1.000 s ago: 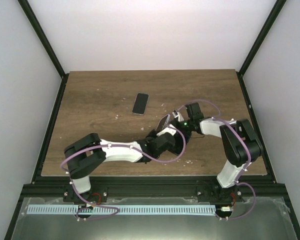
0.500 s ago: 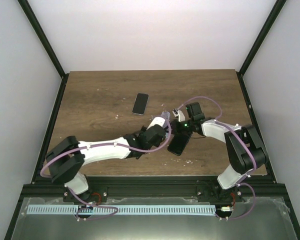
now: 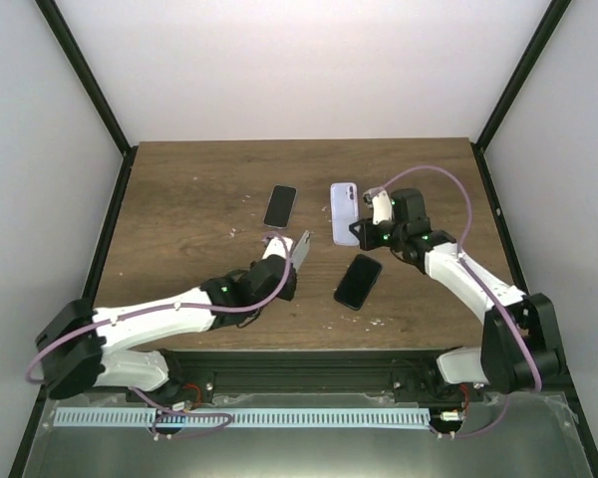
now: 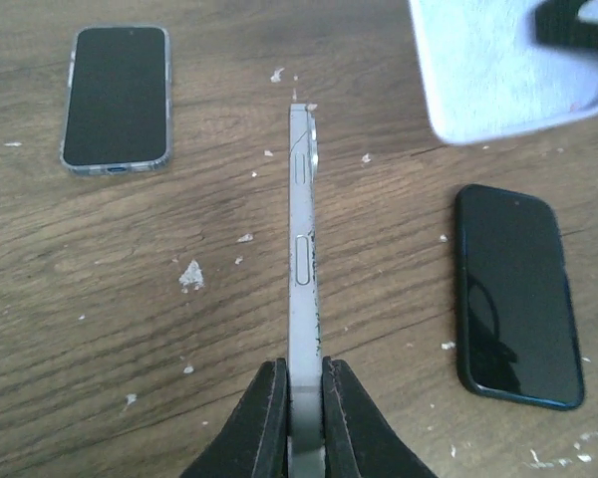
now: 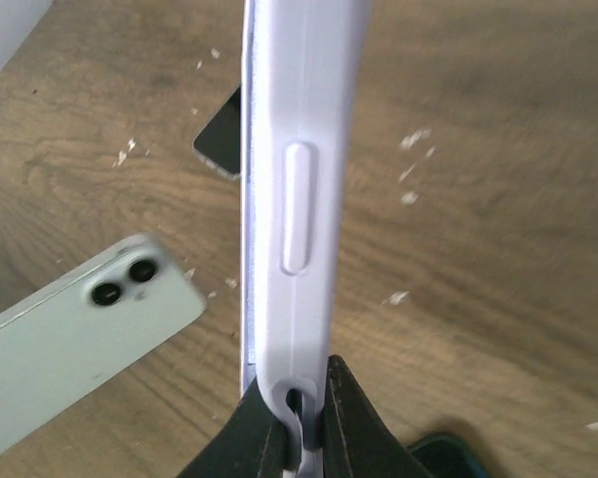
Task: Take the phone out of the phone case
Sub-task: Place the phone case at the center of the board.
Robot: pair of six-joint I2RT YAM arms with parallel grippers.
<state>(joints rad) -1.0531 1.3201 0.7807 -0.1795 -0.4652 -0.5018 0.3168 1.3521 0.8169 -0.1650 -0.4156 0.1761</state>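
Wooden bench (image 3: 179, 189), brown grain, its near edge visible between the arm bases in the overhead view. Phone case (image 3: 345, 212), lavender and empty, is held clear of the bench at centre right, pinched at its lower end by the right end effector (image 5: 297, 413), whose jaws are closed on the rim. Its top runs out of the right wrist view, and one long side button shows. Phone (image 3: 301, 247), pale green and out of the case, is held on edge above the bench to the left of the case, clamped between the closed jaws of the left end effector (image 4: 301, 383). Its lower end is hidden between the fingers, and its two rear lenses show in the right wrist view, where the body is cut off at the frame edge. Dark phone (image 3: 358, 281) in a dark blue shell lies flat, screen up. Third phone (image 3: 279, 206), clear-edged, lies flat farther back, screen dark. White flecks (image 4: 190, 276) are scattered on the bench, too small to identify.
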